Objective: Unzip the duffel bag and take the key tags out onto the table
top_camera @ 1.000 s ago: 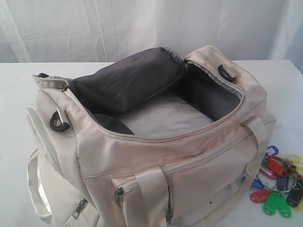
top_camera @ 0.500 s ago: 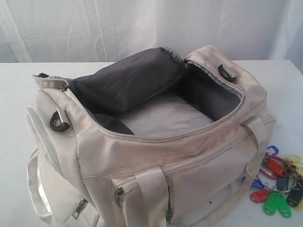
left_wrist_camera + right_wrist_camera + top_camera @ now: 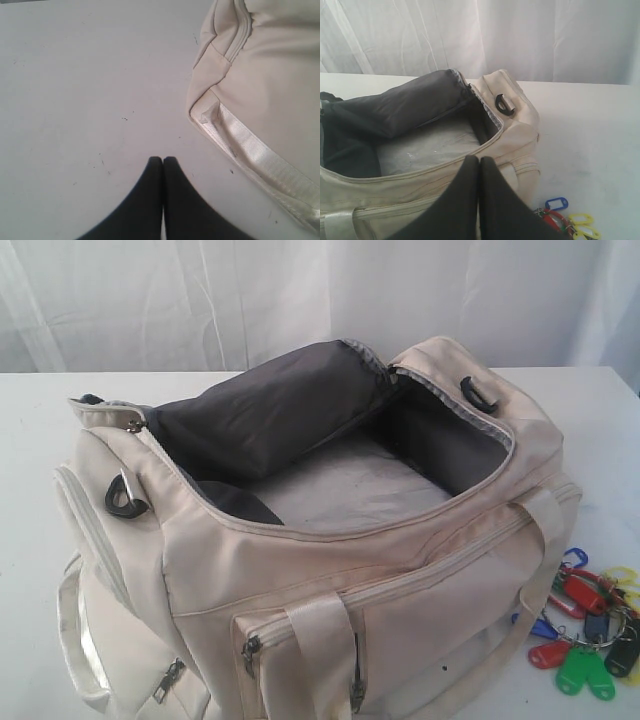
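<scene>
1. Background: a white curtain [image 3: 200, 300] closes off the far side. The white surface [image 3: 30, 440] spans the full width of the exterior view and carries every item.
2. The duffel bag [image 3: 300, 570] sits at the centre of the surface with its main zipper open. The top flap [image 3: 270, 410] is folded toward the far side, dark grey lining outward, so the compartment mouth faces up. The pale compartment floor is exposed, and nothing can be seen lying on it.
3. Fittings: one strap handle [image 3: 325, 640] hangs down the near wall over the front pocket. A black D-ring [image 3: 125, 495] sits at each end of the bag. The small pocket zippers appear closed.
4. The key tags [image 3: 585, 625] lie on the surface just beside the right-hand end of the bag, outside it. The bunch is partly cut off by the picture edge. Judgement: both task steps appear complete.
5. The left end effector [image 3: 163, 159] has its fingers pressed together and holds nothing. It hangs over bare surface near a lower corner of the bag.
6. The right end effector [image 3: 479, 159] is likewise closed tip to tip and empty. It is raised at the near side of the bag, above its near wall, with the key tags below and to one side.
7. Obstructions: none lie between the right end effector and the key tags, but the bag lies between them and the left one. Judgement: the right-hand strap hanging close to the bunch could snag if it is grasped again.
</scene>
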Controlling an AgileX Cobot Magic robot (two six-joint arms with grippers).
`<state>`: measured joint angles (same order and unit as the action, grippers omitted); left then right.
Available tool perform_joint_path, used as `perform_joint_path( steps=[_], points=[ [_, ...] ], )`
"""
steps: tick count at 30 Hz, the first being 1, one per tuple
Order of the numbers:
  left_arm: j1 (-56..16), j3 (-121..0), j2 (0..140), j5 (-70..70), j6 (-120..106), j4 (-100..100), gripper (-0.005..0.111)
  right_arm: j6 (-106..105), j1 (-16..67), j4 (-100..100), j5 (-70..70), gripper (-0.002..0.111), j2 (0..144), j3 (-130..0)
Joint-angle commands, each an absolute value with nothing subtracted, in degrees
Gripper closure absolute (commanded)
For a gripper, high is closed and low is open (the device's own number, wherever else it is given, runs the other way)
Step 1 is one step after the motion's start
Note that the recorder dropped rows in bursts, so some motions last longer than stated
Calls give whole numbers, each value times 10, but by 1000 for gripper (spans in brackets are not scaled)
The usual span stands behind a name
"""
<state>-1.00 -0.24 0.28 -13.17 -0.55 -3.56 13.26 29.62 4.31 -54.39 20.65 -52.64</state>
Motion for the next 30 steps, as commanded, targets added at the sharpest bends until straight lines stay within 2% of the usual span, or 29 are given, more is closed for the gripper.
perform_joint_path(
  steps=[1, 13, 22, 30],
  points=[
    [-13, 0, 0, -134, 0, -39, 107, 126, 291, 46, -536, 108, 205, -526],
    [-14, 0, 0, -133, 0, -39, 107, 126, 291, 46, -536, 108, 205, -526],
    [-37, 0, 0, -129, 0, -39, 107, 126, 161, 39, -536, 108, 201, -526],
    [-41, 0, 0, -129, 0, -39, 107, 126, 142, 39, -501, 108, 201, -475]
  ],
)
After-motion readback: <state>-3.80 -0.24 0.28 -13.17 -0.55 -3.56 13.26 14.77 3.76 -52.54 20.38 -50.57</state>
